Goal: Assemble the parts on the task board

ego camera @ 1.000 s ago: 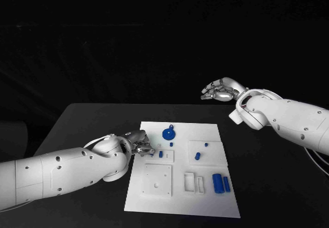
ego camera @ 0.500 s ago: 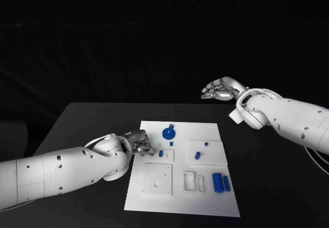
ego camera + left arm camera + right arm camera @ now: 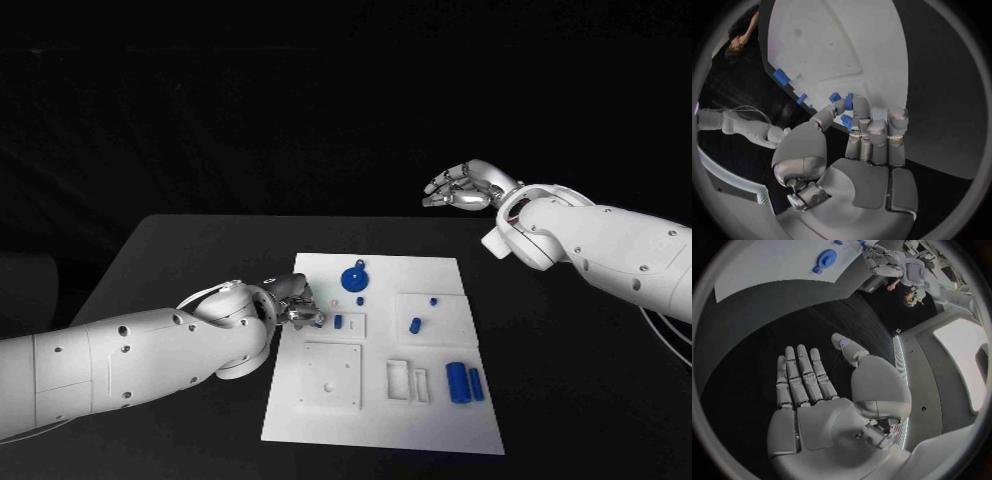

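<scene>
Blue peg (image 3: 847, 103) pinched in left hand (image 3: 293, 303) fingertips: likely light, rigid, slippery; best held mid-length. Right hand (image 3: 820, 390) spread, empty.

Left hand (image 3: 296, 303) grips a small blue part (image 3: 848, 101) at the task board (image 3: 433, 430) edge; fingertips partly cover it.

Desk (image 3: 188, 250): black, matte top. Behind the desk hung a black, faintly creased backdrop (image 3: 289, 120). Beside the desk ran a grey floor (image 3: 926, 390).
</scene>
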